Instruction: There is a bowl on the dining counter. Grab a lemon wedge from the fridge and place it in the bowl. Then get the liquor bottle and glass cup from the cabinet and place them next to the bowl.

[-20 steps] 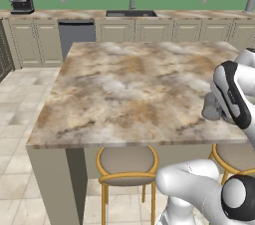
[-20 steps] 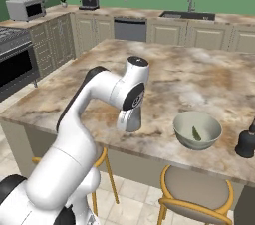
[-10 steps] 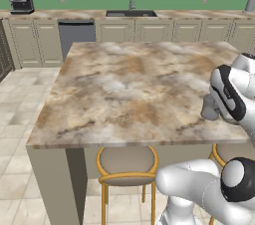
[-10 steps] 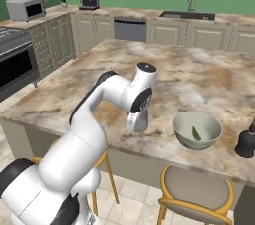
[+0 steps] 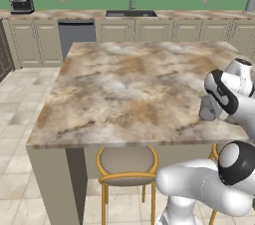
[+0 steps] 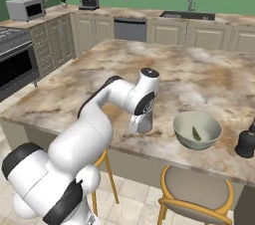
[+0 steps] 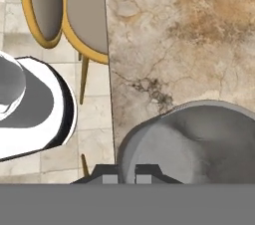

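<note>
I see the gripper [image 7: 126,179] clamped on a translucent grey glass cup [image 6: 143,122], held low over the marbled beige counter [image 6: 199,77], just left of the pale green bowl [image 6: 197,130] containing a lemon wedge [image 6: 196,133].

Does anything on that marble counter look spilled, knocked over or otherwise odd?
Nothing stands out. The bowl sits upright on the counter with a lemon wedge inside, a dark bottle stands upright to its right, and the glass cup under the shut gripper stands upright too.
</note>
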Motion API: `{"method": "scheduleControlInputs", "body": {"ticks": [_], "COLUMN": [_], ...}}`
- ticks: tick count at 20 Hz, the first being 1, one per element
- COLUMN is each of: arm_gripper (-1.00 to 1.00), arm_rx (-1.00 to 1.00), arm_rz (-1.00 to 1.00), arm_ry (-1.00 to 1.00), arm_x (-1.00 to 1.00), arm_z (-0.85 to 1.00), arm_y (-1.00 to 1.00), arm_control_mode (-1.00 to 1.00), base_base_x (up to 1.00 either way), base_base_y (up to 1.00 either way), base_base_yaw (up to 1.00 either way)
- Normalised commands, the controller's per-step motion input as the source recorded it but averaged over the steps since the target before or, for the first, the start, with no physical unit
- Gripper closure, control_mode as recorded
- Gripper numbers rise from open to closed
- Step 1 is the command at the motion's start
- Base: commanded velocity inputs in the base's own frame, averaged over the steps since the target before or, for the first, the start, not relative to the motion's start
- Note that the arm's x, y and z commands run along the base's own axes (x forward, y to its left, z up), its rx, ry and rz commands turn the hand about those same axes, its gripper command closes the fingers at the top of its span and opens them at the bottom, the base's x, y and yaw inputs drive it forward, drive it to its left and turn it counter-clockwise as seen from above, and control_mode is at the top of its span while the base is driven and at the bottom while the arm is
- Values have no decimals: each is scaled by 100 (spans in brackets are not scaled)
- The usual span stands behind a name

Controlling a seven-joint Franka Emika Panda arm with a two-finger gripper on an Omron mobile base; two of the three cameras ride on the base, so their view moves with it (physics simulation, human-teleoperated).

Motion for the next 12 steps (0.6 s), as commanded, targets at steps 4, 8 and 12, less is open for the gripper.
{"method": "scheduleControlInputs", "body": {"ticks": [4,8,12], "arm_gripper": [100,100,100], "arm_rx": [0,0,0], "arm_rz": [-6,-5,-3], "arm_ry": [0,0,0], "arm_x": [31,30,30], "arm_z": [-30,-27,-22], "arm_y": [-12,-14,-21], "arm_control_mode": [-100,-100,-100], "base_base_x": [0,0,0], "base_base_y": [0,0,0], "base_base_yaw": [0,0,0]}}
